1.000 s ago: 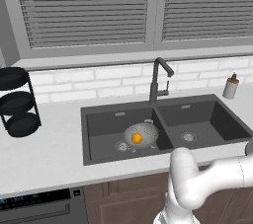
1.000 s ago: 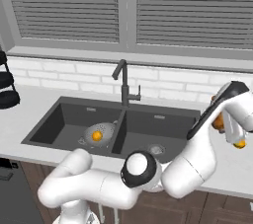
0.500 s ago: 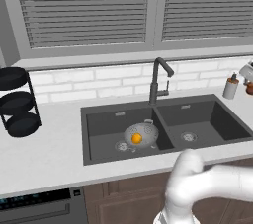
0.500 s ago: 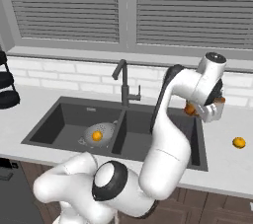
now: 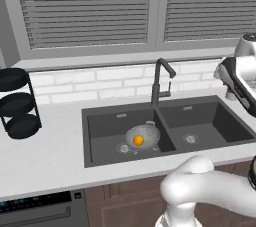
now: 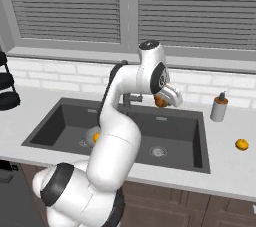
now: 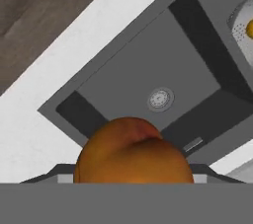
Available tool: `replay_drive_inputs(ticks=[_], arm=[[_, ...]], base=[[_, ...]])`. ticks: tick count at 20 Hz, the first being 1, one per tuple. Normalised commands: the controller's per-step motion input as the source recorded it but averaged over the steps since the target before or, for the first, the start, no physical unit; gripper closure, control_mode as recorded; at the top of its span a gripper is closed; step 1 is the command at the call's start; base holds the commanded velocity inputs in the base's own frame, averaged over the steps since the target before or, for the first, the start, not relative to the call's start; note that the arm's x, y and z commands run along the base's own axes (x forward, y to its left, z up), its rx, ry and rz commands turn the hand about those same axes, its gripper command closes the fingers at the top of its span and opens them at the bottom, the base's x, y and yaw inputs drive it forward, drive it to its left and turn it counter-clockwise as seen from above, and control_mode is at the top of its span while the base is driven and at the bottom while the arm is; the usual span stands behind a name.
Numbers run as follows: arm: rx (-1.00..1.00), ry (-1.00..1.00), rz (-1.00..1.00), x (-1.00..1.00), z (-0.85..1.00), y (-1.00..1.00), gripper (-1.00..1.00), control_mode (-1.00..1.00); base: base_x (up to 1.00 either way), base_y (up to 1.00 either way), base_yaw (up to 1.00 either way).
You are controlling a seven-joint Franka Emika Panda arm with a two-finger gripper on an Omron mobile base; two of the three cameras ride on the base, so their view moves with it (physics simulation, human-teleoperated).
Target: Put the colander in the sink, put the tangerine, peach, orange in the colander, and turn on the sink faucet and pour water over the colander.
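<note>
Peach (image 7: 133, 151) is gripped in the claw (image 6: 164, 99), held above the sink's (image 6: 192, 158) right basin. Colander (image 5: 143, 135), one fruit inside, is seen left of the claw.

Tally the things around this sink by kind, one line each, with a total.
Fruit: 3, one in the colander, one orange-red one held in the claw, one on the counter
Colander: 1
Faucet: 1
Soap bottle: 1
Black tiered rack: 1
Total: 7
</note>
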Motion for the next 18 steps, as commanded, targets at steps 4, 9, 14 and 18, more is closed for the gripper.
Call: replay_drive_inputs(ticks=[4, 9, 14, 18], arm=[[-0.16, -0.08, 0.43, -0.30, 0.00, 1.00, 1.00, -1.00], [-0.10, -0.03, 0.41, -0.22, -0.01, 1.00, 1.00, -1.00], [-0.10, 0.00, 0.37, -0.01, -0.07, 1.00, 1.00, -1.00], [-0.15, 0.00, 0.19, 0.00, -0.31, 1.00, 1.00, -1.00]], base=[[0.00, 0.00, 0.00], [0.00, 0.00, 0.00], [0.00, 0.00, 0.00], [0.00, 0.00, 0.00]])
